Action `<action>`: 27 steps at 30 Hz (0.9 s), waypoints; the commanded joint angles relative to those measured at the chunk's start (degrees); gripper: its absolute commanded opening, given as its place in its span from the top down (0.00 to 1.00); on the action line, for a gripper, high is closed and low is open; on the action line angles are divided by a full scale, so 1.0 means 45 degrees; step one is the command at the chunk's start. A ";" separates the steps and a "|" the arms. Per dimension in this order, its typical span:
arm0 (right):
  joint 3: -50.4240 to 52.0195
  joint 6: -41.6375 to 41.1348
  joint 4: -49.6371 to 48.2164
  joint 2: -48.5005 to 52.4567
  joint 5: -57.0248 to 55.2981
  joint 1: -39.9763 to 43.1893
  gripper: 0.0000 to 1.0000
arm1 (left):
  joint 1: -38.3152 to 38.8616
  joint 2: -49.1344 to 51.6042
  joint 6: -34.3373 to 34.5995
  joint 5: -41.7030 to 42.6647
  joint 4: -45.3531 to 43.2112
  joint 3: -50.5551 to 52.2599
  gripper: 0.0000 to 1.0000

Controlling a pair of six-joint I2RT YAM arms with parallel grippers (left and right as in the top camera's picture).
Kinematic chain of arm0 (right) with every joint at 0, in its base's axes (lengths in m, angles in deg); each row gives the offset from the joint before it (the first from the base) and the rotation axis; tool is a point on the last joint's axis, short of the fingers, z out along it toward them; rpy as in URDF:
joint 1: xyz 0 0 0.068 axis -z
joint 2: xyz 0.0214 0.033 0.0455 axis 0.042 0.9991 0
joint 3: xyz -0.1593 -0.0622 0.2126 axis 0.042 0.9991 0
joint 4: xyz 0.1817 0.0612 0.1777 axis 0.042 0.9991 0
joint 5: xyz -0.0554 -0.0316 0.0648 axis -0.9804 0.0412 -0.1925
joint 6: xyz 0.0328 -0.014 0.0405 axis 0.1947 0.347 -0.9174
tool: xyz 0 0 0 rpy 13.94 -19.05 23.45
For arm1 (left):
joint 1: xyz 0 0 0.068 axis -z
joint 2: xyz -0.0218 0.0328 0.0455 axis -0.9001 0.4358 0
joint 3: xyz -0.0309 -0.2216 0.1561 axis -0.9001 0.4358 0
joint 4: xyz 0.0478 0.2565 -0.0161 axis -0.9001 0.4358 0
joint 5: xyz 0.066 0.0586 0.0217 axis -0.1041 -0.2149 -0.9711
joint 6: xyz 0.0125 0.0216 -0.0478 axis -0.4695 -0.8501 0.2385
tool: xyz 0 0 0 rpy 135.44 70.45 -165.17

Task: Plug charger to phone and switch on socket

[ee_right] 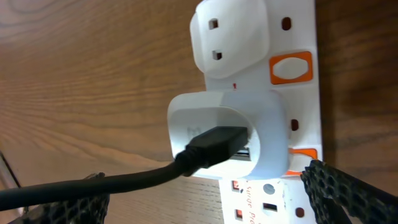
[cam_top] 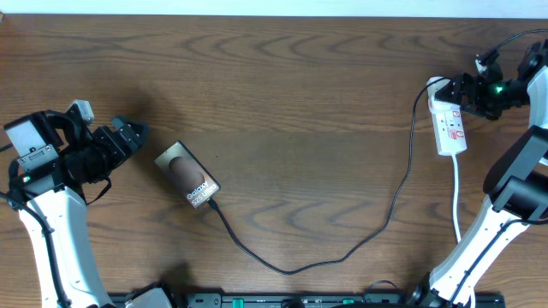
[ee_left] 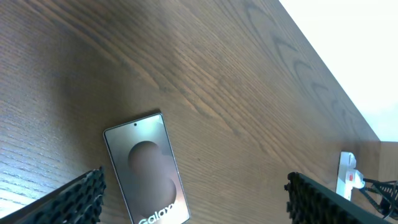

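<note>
Black, thin and limp, the charger (cam_top: pixel 283 270) lies in a long loop across the table (cam_top: pixel 282 77). One end meets the lower edge of the phone (cam_top: pixel 187 175) (whether the tip is fully seated I cannot tell). The other end runs into a white adapter (ee_right: pixel 230 134) on the socket (cam_top: pixel 451 128) at the right side. Pulled mid-length it would likely flop and drag, so the stiff moulded plug (ee_right: pixel 214 142) is the better place to pinch. The phone looks glossy and light, apt to skid, so grip it across its long edges. An orange rocker switch (ee_right: pixel 290 67) probably needs only a firm fingertip press. The right gripper (cam_top: pixel 458 90) hovers over the socket's far end, its fingers (ee_right: pixel 354 193) spread wide either side of the adapter, holding nothing. The left gripper (cam_top: pixel 133 137) hovers well above the table near the phone, likewise spread and empty.
</note>
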 commanded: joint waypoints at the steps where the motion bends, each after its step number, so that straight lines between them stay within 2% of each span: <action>1: 0.0136 -0.0209 -0.0049 0.0073 -0.0102 -0.0102 0.01 | -0.0005 -0.0005 0.0024 0.0073 -0.0039 -0.0073 0.09; 6: 0.0729 -0.0505 -0.0418 0.0073 0.0039 -0.0102 0.01 | -0.0005 -0.0005 0.0024 0.0078 -0.0039 -0.0073 0.09; 14: 0.1156 -0.0593 -0.0967 0.0073 0.1637 -0.0102 0.01 | -0.0005 -0.0005 0.0024 0.0078 -0.0034 -0.0073 0.09; 27: 0.1195 -0.0792 -0.0942 0.0073 0.1617 -0.0209 0.01 | -0.0005 -0.0005 0.0029 0.0078 0.0015 -0.0073 0.09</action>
